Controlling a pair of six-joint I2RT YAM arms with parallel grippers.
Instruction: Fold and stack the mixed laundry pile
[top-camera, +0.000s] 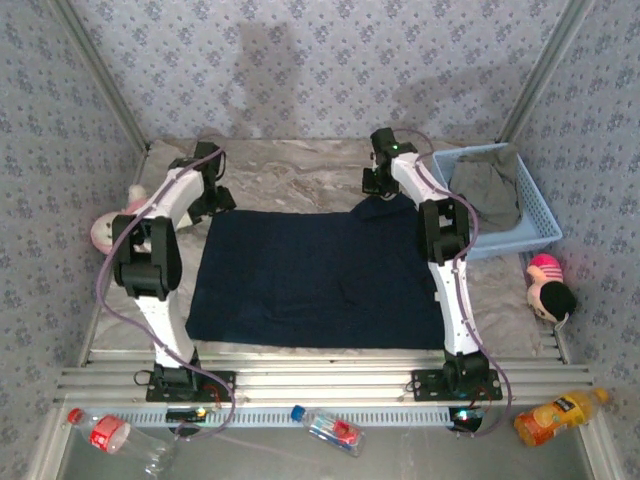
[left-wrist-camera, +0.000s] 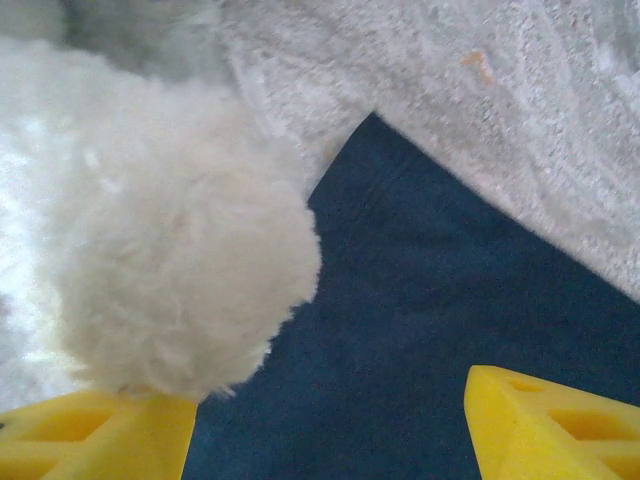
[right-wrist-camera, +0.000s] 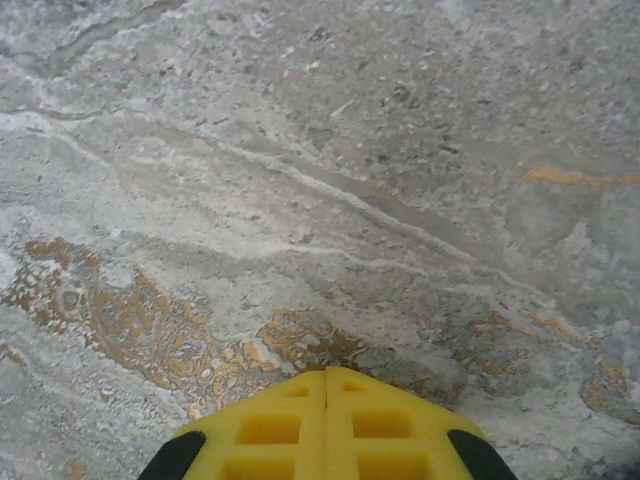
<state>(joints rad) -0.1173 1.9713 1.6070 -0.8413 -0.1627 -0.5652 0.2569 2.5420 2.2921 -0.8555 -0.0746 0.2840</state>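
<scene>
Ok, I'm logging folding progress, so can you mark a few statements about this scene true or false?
The navy garment lies spread flat on the table. True.
The olive-grey garment lies on the navy one. False: it is in the light blue basket.
The left fingers stand apart above the navy garment's corner. True.
The right fingers are wide open. False: they are closed together.
</scene>
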